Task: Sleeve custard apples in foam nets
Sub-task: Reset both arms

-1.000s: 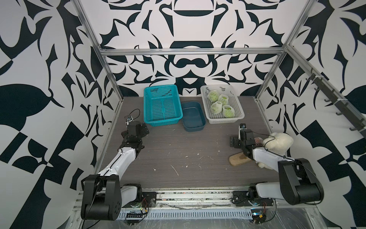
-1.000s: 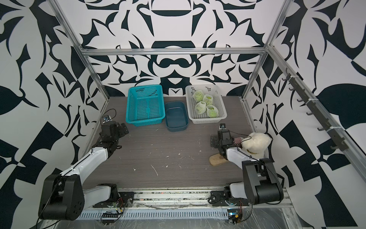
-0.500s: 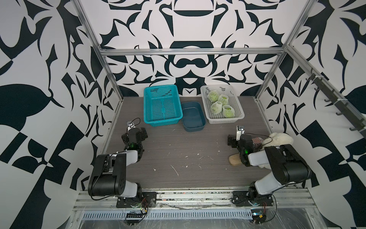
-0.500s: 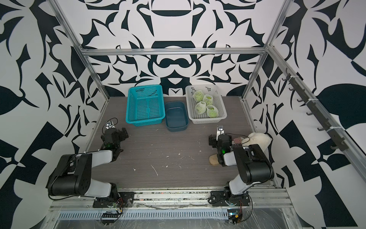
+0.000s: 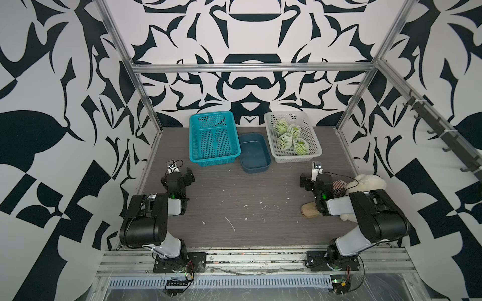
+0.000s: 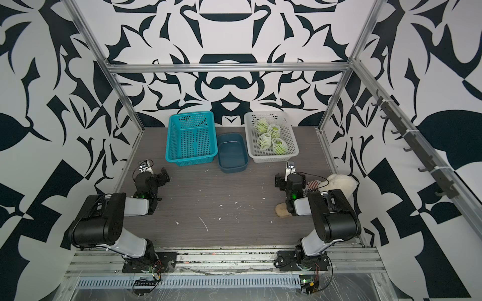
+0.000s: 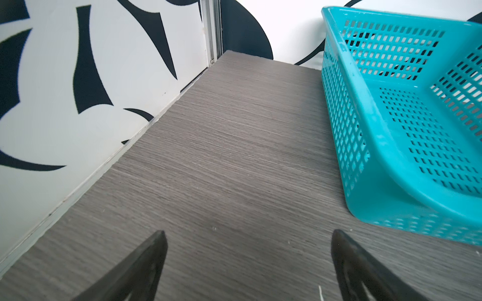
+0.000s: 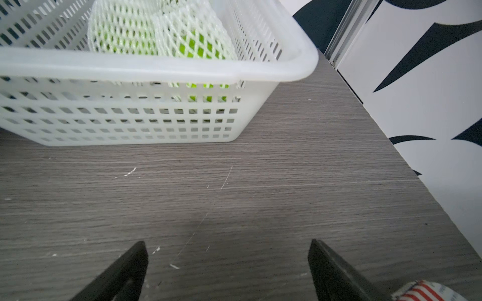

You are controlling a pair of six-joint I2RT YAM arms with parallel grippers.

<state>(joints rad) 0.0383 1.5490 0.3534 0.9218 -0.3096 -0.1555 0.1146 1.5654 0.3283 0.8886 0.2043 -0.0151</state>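
Grey wood-grain tabletop (image 5: 234,187), flecked with white crumbs, fills a cell with black-and-white patterned walls, and both arms sit folded low near their bases. Seen from its wrist, the left pincer (image 7: 247,232) is spread wide over bare board and holds nothing. The right pincer (image 8: 227,241) is spread just as wide and is also empty, with a cream plush toy (image 5: 370,182) just beside it on its outer side. Ahead of the left pincer and a little to its inner side stands a teal basket (image 7: 378,130) with nothing visible in it. A dark blue tray (image 5: 254,151) lies further towards the middle. Straight ahead of the right pincer, near but apart from it, is a white basket (image 8: 156,69). The four custard apples (image 5: 281,125) lie in it, each wrapped in one of the foam nets (image 8: 125,34), with green showing through the mesh. No bare fruit or spare net can be seen, so the sleeving looks finished and this appears to be the parking step. The next move probably calls for no grasp. If a net proved loose, the right pincer is best placed: it would reach forward over the near rim and pinch the mesh gently, not the fruit.
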